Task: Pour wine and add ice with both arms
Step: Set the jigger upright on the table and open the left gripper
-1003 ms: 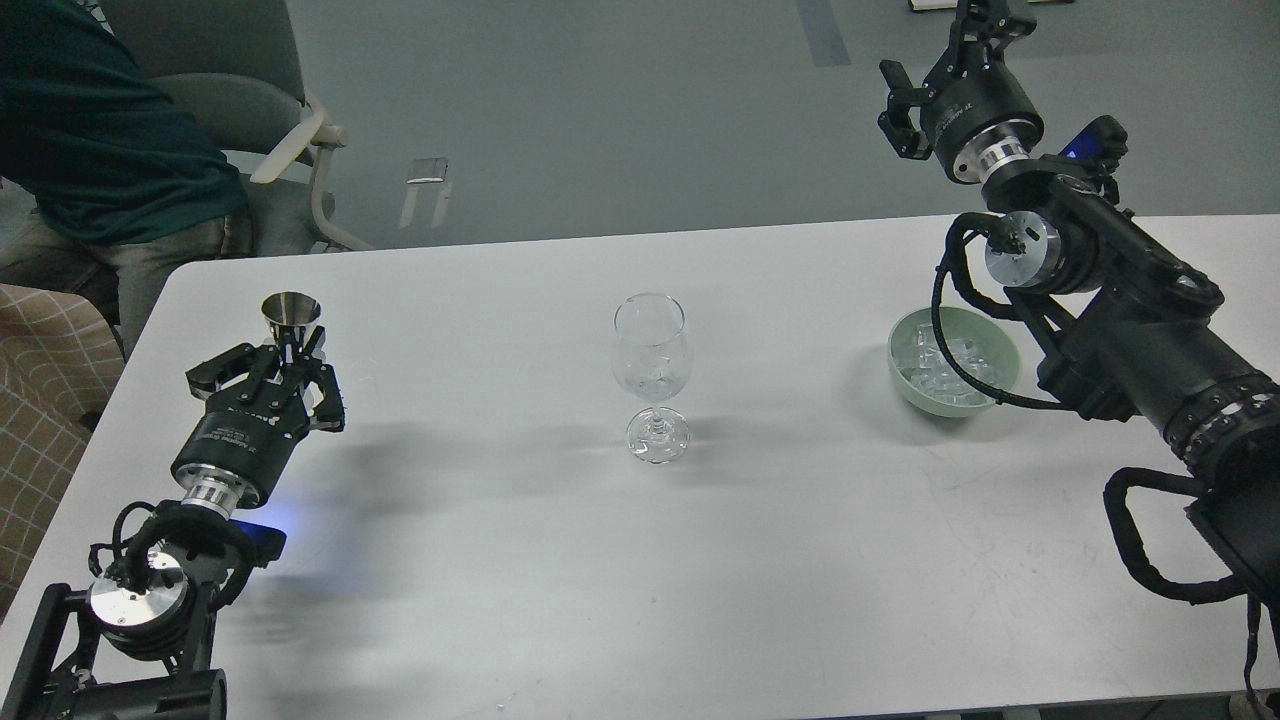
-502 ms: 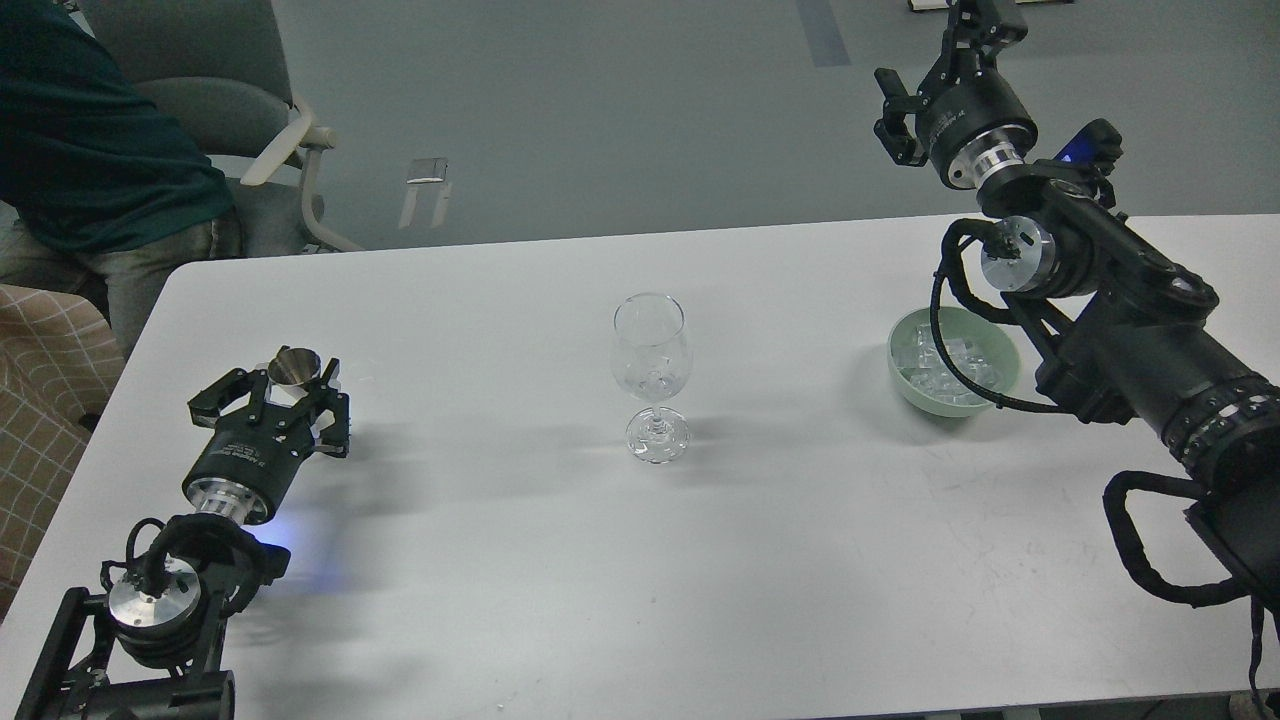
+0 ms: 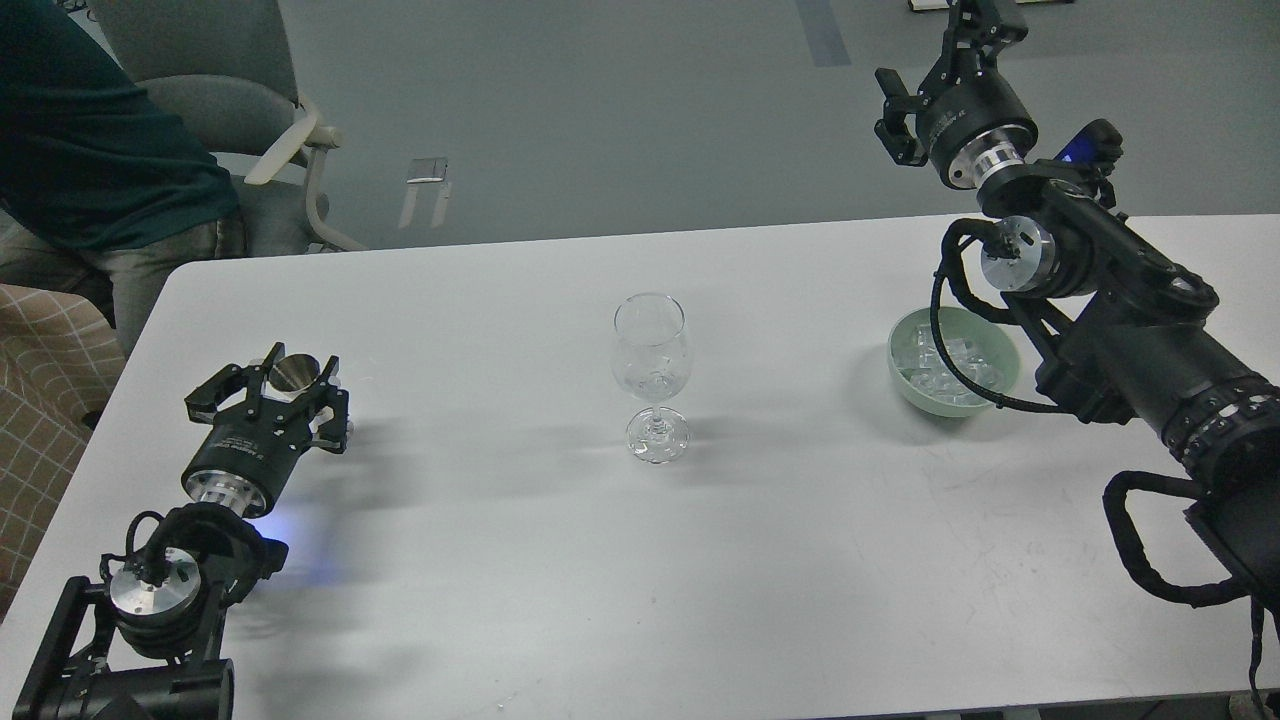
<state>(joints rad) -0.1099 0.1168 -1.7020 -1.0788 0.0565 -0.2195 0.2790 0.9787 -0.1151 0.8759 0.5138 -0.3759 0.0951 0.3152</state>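
At the far left a person in a dark green shirt (image 3: pixel 90 130) sits on a grey chair (image 3: pixel 215 95) past the table's edge. The big white table (image 3: pixel 600 560) fills most of the view.

On the left side of the table, the black left gripper (image 3: pixel 290 375) sits low, just above the tabletop. Its two fingers are closed around a small shiny metal cup (image 3: pixel 293 373), one finger on each side. The cup's open top shows between them.

In the middle of the table stands a clear wine glass (image 3: pixel 652 375) with a round foot. It is upright and well apart from both arms. It is too hard to tell what is inside its bowl.

To the right sits a pale green round bowl (image 3: pixel 953 362). The small clear ice cubes (image 3: pixel 935 365) lie inside it. A black cable from the right arm loops in front of the bowl.

The black right gripper (image 3: pixel 950 45) is held high, up past the far edge of the table. It is seen from behind and its tips reach the top edge, so I cannot tell how its fingers stand.
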